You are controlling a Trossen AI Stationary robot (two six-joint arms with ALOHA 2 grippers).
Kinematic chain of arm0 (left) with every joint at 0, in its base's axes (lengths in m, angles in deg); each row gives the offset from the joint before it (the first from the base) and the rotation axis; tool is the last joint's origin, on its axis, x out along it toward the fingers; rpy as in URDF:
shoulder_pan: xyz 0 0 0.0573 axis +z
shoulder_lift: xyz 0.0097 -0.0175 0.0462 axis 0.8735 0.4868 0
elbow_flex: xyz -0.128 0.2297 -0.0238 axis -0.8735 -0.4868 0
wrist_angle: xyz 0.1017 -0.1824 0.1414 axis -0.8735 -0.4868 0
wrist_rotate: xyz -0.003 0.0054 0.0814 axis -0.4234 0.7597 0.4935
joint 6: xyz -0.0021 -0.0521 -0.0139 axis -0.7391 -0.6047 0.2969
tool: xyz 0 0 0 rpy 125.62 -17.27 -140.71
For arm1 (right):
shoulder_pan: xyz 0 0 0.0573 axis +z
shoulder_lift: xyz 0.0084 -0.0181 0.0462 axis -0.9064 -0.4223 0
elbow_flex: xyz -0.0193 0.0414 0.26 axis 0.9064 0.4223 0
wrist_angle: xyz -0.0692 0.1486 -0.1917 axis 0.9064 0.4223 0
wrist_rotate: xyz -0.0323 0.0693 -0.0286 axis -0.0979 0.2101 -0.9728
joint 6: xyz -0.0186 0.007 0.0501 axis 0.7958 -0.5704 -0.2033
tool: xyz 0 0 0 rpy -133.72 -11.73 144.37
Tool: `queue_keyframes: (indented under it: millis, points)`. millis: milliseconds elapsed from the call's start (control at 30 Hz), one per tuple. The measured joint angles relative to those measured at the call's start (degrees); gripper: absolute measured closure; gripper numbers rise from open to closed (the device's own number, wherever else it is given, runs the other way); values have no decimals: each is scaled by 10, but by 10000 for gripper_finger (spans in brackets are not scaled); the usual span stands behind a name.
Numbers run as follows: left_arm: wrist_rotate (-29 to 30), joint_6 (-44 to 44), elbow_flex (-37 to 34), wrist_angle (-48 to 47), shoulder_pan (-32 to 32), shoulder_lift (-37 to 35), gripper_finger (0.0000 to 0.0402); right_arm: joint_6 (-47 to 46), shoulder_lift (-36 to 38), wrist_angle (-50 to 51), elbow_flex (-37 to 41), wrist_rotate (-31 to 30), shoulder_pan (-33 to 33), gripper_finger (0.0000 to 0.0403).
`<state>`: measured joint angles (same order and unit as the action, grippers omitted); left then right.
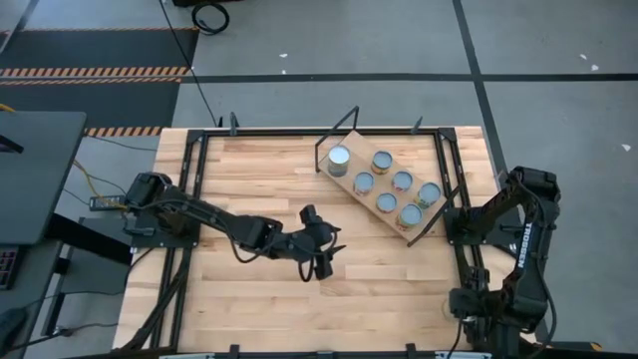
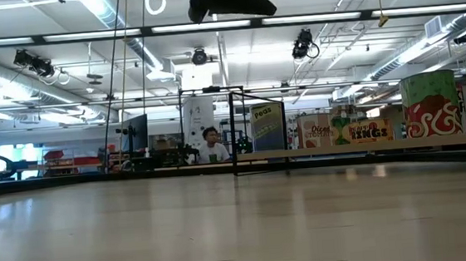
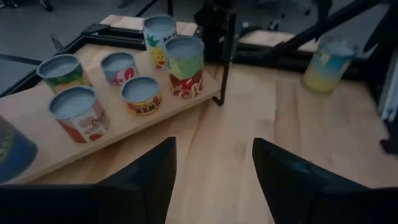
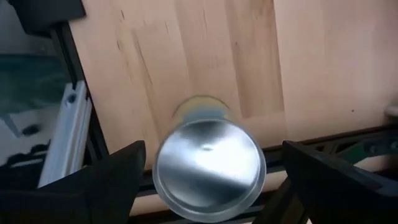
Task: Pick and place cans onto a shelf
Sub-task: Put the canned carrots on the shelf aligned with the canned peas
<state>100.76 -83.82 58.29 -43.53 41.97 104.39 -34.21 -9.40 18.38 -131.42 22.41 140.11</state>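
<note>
The shelf [image 1: 384,184], a light wood board on a black wire frame, stands slanted at the table's far right and carries several cans [image 1: 402,180] upright; the largest has a silvery top [image 1: 339,160]. My left gripper [image 1: 324,257] hovers open and empty over the middle of the table, and its wrist view faces the shelf [image 3: 124,118] and its cans [image 3: 79,112]. My right gripper [image 4: 214,152] is open at the table's right edge. Its fingers stand on either side of an upright can with a silvery top [image 4: 208,162], with gaps showing. That can also shows in the left wrist view [image 3: 326,62].
Black frame rails run along the table's left and right edges [image 1: 194,189]. The bare wooden tabletop [image 1: 259,179] stretches left of and in front of the shelf. In the low view a person [image 2: 211,145] sits in the room beyond the table.
</note>
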Motion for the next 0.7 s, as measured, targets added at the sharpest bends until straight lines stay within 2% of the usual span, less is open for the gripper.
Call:
queue_keyframes:
  millis: [200, 367, 467, 700]
  points:
    - [0, -33, 0, 2, 1, 0, 186, 2, 0, -15, 15, 30, -1, 20]
    - [3, -29, 0, 4, 1, 0, 186, 11, 0, -72, 53, 48, 3, 20]
    - [14, -3, 0, -2, 1, -2, 187, 13, 0, -74, 61, 59, -2, 24]
    - [46, 15, 0, -127, 10, -46, 204, 54, 0, -69, 58, 69, -24, 82]
